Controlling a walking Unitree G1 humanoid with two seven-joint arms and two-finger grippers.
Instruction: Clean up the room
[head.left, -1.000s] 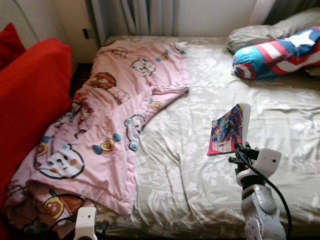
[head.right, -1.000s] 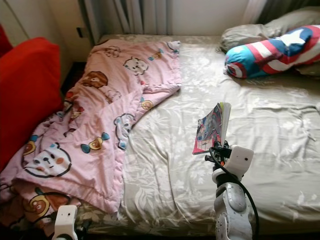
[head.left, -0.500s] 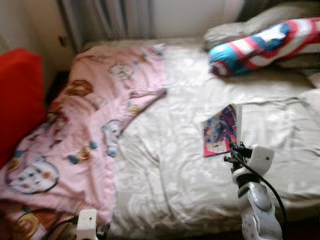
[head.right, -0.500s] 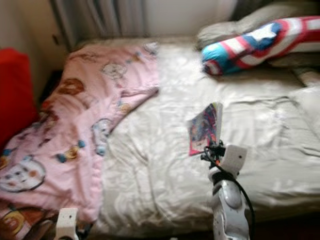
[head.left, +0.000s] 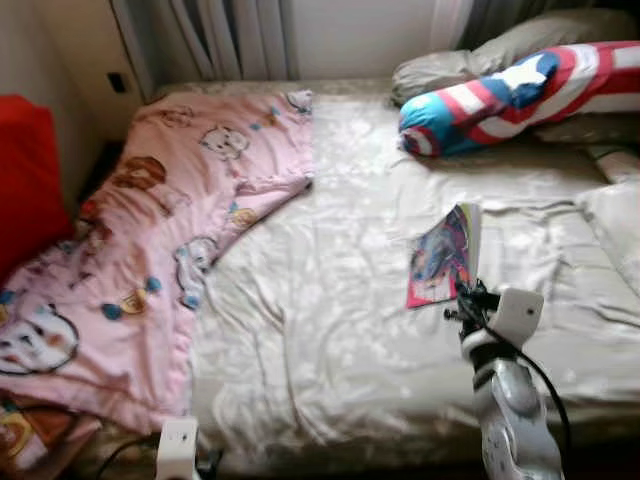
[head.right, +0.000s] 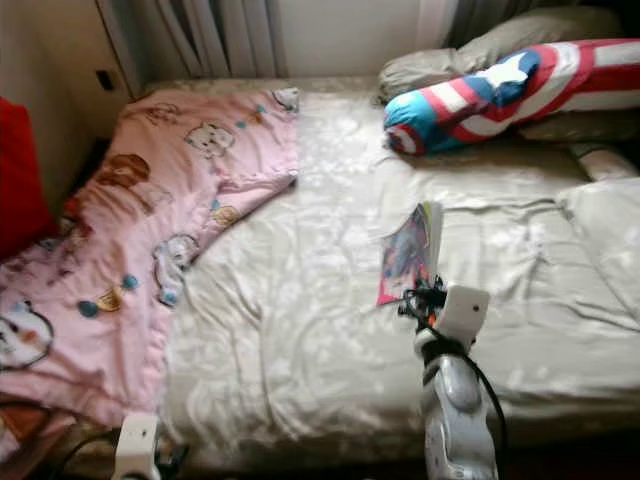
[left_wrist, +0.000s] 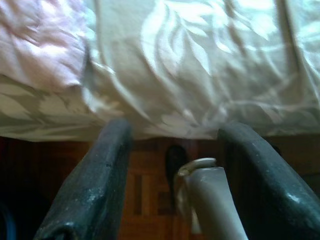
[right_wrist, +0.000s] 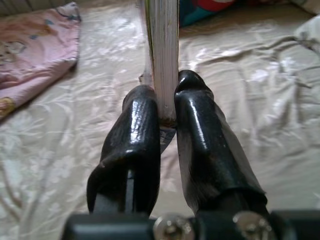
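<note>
Your left end effector (left_wrist: 172, 185) hangs low and spread at the bed's (head.left: 330, 330) near edge. Your right end effector (right_wrist: 167, 117) pinches a colourful book (head.left: 442, 258) by its lower edge, upright above the sheet. Carry it level and firmly; such a shallow grip may slip. Beyond lie a pink blanket (head.left: 150, 230) and striped pillow (head.left: 520, 90).

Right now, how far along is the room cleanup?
Done: book picked up off the bed. In hand: right gripper clamps it upright. Left: pink blanket lies crumpled, hanging off the bed edge; left gripper idle, jaws apart, low by the bed.
</note>
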